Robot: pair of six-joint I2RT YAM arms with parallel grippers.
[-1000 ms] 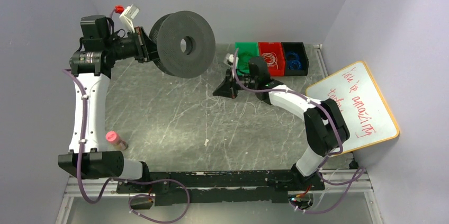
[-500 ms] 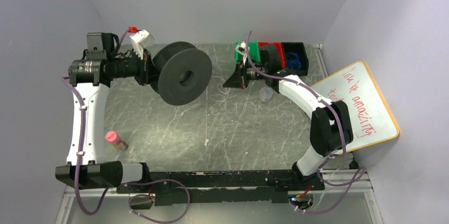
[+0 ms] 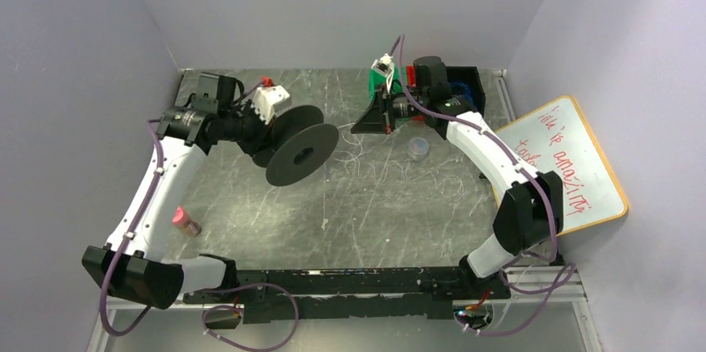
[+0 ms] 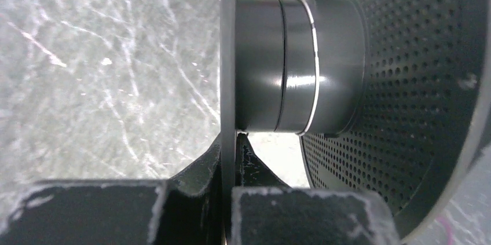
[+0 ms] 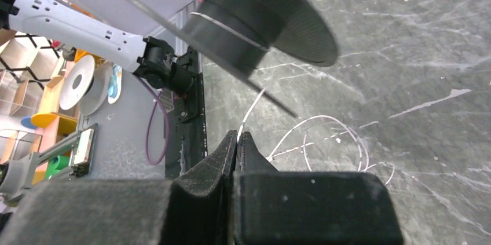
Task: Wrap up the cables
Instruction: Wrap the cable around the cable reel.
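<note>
My left gripper is clenched on the black spool, its 2 fingers pinching the rim of 1 flange. In my left wrist view that flange stands edge-on as a thin upright line. The smooth hub sits just to its right, and the other flange, dotted with small holes, fills the right side. 1 pale turn rings the hub. From above, the spool hangs over the tabletop, left of centre and tilted.

My right gripper is clamped shut on the cables. A hair-thin whitish strand leaves my closed fingertips and runs up to the spool, which fills the top of my right wrist view. The rest of the cables lies loose on the tabletop below and to the right of my fingers, in a few springy loops. From above, this gripper hovers at the far middle of the tabletop, close beside the spool and pointing toward it.

A small clear lid sits on the tabletop near my right arm. A pink-capped bottle lies near my left arm. A green bin and a black bin line the far edge behind my right wrist. A whiteboard with red writing leans at the right.
</note>
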